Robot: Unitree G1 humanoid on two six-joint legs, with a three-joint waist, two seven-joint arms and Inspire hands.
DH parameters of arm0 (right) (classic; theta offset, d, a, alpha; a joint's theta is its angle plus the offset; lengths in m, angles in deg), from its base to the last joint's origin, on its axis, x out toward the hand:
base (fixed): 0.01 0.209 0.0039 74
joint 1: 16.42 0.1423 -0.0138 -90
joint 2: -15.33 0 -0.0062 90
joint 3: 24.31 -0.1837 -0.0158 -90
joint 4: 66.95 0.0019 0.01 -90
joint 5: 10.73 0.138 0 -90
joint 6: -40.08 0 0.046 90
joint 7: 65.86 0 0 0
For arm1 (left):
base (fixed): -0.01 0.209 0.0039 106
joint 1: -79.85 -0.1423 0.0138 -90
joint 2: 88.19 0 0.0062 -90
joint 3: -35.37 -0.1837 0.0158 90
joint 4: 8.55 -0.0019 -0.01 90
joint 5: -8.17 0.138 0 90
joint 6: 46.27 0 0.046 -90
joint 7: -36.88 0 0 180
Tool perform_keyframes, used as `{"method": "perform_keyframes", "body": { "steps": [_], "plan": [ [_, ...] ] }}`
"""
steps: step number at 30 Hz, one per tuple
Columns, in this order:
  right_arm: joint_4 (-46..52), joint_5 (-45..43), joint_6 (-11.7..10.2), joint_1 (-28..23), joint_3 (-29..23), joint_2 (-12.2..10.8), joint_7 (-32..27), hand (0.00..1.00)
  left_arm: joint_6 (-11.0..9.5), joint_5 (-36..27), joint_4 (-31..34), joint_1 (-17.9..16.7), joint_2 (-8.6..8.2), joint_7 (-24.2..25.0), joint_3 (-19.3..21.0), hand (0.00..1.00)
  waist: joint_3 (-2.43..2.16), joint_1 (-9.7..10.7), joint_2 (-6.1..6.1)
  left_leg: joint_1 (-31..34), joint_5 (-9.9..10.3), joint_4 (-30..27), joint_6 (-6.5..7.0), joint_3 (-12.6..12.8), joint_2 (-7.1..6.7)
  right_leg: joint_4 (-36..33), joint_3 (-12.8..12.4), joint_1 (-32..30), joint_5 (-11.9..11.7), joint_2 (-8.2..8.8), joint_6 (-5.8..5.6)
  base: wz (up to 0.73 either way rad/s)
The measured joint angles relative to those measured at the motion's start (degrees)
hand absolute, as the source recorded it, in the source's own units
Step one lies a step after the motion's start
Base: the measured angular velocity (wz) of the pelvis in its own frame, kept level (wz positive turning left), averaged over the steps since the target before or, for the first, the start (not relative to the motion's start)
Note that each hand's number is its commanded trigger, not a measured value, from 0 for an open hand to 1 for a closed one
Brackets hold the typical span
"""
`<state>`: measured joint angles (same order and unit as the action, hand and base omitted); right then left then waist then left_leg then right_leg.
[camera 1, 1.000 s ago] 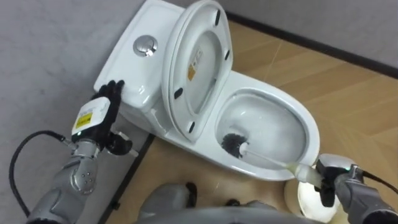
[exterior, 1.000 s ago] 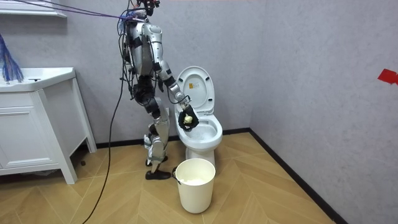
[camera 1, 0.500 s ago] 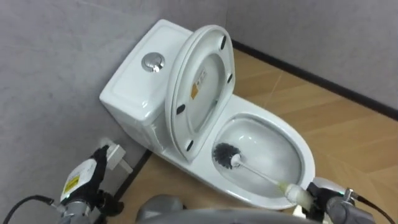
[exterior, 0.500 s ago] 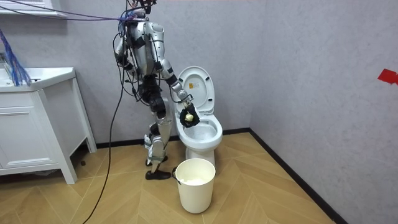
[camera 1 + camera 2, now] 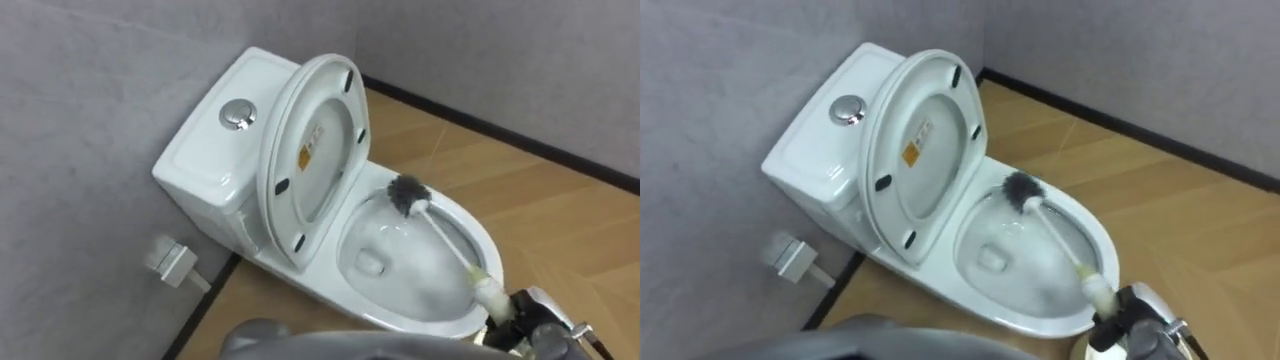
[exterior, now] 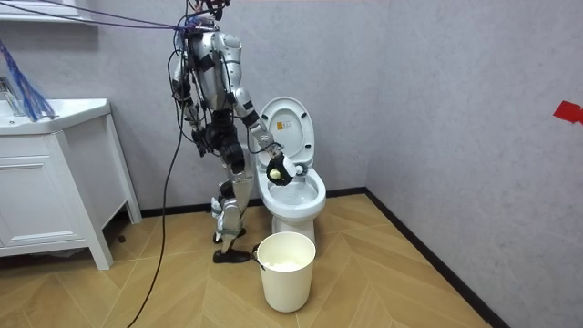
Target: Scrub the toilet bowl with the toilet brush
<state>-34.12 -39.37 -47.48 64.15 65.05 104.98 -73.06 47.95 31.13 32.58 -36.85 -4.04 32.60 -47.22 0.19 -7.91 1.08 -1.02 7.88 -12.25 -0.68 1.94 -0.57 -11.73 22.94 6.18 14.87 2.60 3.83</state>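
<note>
The right robot hand (image 5: 538, 322) is gripping the toilet brush (image 5: 447, 245) by its handle; its bristles are resting at the back edge of the toilet bowl (image 5: 497, 250).

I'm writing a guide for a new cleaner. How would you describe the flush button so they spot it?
Start at the white toilet against the grey wall, lid raised. Behind the lid is the tank, and on its flat top sits the flush button: a round shiny metal disc, the only metal on the porcelain.
</note>
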Motion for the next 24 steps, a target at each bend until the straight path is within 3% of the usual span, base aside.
{"method": "perform_keyframes", "body": {
  "steps": [2, 8, 14, 15, 17, 22, 23, 24],
  "plan": [
    [-0.3, 1.98, 0.05, -1.76, -2.2, -0.75, -2.6, 1.0, 0.59, -1.12, -1.83, 1.36, -1.39, 0.26, 2.45, 0.0, 0.0, 0.52, -0.1, -1.8, 0.04, 0.94, 0.06, 1.17, 0.15, 0.11, -2.26, 0.71, -0.01, -0.15, -0.02, -0.49],
    [-0.64, 3.93, 0.05, -4.72, -4.68, -2.43, -6.23, 1.0, 0.73, -3.67, -2.83, 5.04, -1.85, 0.43, 2.79, 0.0, -0.04, 5.11, -0.13, -3.73, 0.87, 1.33, -0.51, 3.76, 0.93, 0.11, -5.96, 0.88, -0.21, -0.85, 0.27, -0.35],
    [-0.67, 6.74, 0.12, -7.66, -6.14, -5.25, -7.92, 1.0, 0.89, -3.33, -4.39, 8.85, -2.66, 0.98, 2.85, 0.0, -0.14, 6.49, -0.58, -6.66, 1.55, 2.75, -0.85, 6.37, 1.82, 0.09, -11.94, 0.75, -0.54, -1.9, 0.57, -0.55],
    [-0.76, 7.18, 0.14, -7.74, -6.2, -5.4, -7.92, 1.0, 0.9, -3.33, -4.39, 8.95, -2.74, 0.98, 2.81, 0.0, -0.15, 6.7, -0.77, -6.83, 1.9, 2.71, -0.92, 6.47, 1.96, 0.11, -12.23, 0.72, -0.6, -2.06, 0.63, -0.44],
    [-1.05, 8.74, 0.11, -7.63, -6.54, -5.95, -7.99, 1.0, 0.96, -3.31, -4.4, 9.28, -2.68, 0.99, 2.3, 0.0, -0.2, 9.11, -1.12, -7.26, 2.64, 2.63, -1.0, 7.45, 2.23, 0.13, -13.04, 0.71, -0.65, -2.38, 0.58, -0.21],
    [-3.56, 10.41, 0.13, -7.47, -6.91, -6.88, -8.43, 1.0, 1.87, -3.26, -4.55, 9.72, -2.52, 1.18, 1.13, 0.0, -0.48, 10.85, -1.48, -7.7, 3.09, 2.72, -1.05, 9.32, 2.39, 0.04, -15.03, 0.54, -0.76, -2.65, 0.39, -0.21],
    [-4.62, 10.41, 0.16, -7.43, -6.88, -7.1, -8.54, 0.81, 2.23, -3.3, -4.54, 9.91, -2.5, 1.22, 0.63, 0.0, -0.48, 11.24, -1.52, -7.58, 3.1, 2.72, -1.03, 9.84, 2.4, -0.08, -15.25, 0.29, -0.78, -2.65, 0.37, -0.08],
    [-5.09, 10.41, 0.19, -7.4, -6.86, -7.21, -8.54, 0.0, 2.27, -3.32, -4.54, 9.86, -2.5, 1.26, 0.38, 0.0, -0.48, 11.38, -1.53, -7.56, 3.1, 2.72, -1.03, 10.08, 2.42, -0.17, -15.37, 0.13, -0.78, -2.65, 0.37, -0.11]
  ]
}}
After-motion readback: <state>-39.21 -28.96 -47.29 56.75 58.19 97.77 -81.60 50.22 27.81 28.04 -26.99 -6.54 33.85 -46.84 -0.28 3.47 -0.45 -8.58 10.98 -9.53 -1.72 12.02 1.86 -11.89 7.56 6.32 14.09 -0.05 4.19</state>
